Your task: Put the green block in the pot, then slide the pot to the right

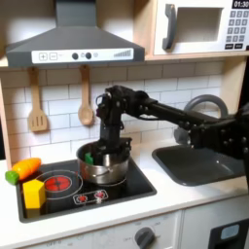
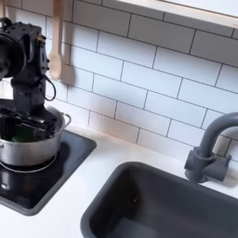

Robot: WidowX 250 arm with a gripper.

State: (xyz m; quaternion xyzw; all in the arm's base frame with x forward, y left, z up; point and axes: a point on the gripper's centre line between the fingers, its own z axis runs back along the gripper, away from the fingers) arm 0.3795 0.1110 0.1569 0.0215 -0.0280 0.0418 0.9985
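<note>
- A toy play kitchen, small and tidy.
- White tile wall (image 1: 58, 102) behind a black hob (image 1: 83, 190), range hood (image 1: 73, 44) at twelve o'clock above it.
- Microwave (image 1: 199, 27) at one o'clock.
- Wooden spoons (image 1: 86, 102) hang on the tiles.
- Dark sink (image 2: 158, 204) with a grey tap (image 2: 209, 149) in the worktop (image 2: 88, 177).

surface: white counter (image 1: 185, 199) | inset: black stovetop (image 1: 136, 182), dark sink (image 2: 177, 209) | on stovetop: pot (image 1: 105, 172), yellow block (image 1: 34, 194), carrot (image 1: 23, 169)

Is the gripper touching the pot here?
Cannot tell. In both exterior views the gripper reaches down into the pot, over the green block, but the low resolution shows neither contact nor a gap plainly.
</note>
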